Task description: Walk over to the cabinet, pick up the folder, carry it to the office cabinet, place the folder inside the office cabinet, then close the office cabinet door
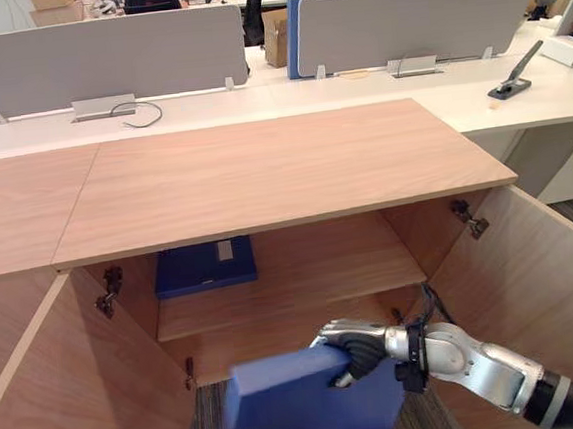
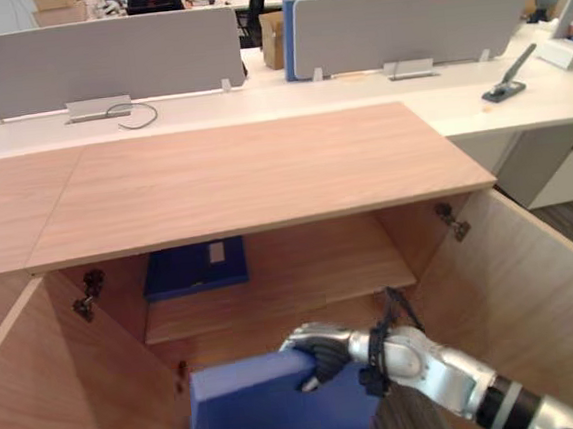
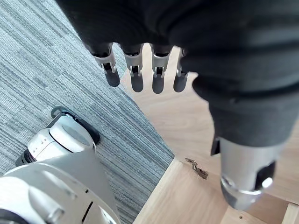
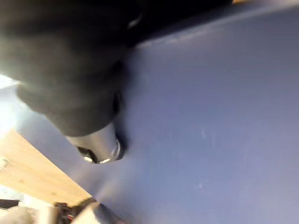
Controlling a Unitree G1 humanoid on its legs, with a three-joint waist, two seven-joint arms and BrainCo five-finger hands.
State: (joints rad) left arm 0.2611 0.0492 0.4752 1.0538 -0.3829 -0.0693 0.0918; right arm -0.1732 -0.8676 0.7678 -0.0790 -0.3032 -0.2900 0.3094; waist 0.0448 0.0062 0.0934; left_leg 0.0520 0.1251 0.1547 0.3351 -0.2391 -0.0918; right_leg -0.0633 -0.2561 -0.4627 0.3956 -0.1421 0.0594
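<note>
I am holding the blue folder (image 1: 293, 407) in my right hand (image 1: 366, 346), low in front of the open office cabinet (image 1: 264, 181). The fingers (image 2: 317, 360) are curling over the folder's top edge, near its right corner. In the right wrist view the thumb (image 4: 96, 148) is pressing against the folder's flat blue face. The folder is sitting pinched between fingers and thumb, hanging below the hand, upright and slightly tilted. It is hovering outside the cabinet, in front of the space under the shelf (image 1: 312, 272). A second blue folder (image 1: 203, 267) is lying flat on the left part of that shelf. The left door (image 1: 71, 394) and the right door (image 1: 533, 283) are both standing open. My left hand (image 3: 140, 70) is hanging over grey carpet (image 3: 46, 70), fingers straight, holding nothing. Behind the cabinet a white worktop (image 1: 356, 93) is running across, with grey divider panels (image 1: 102, 60) on it.
</note>
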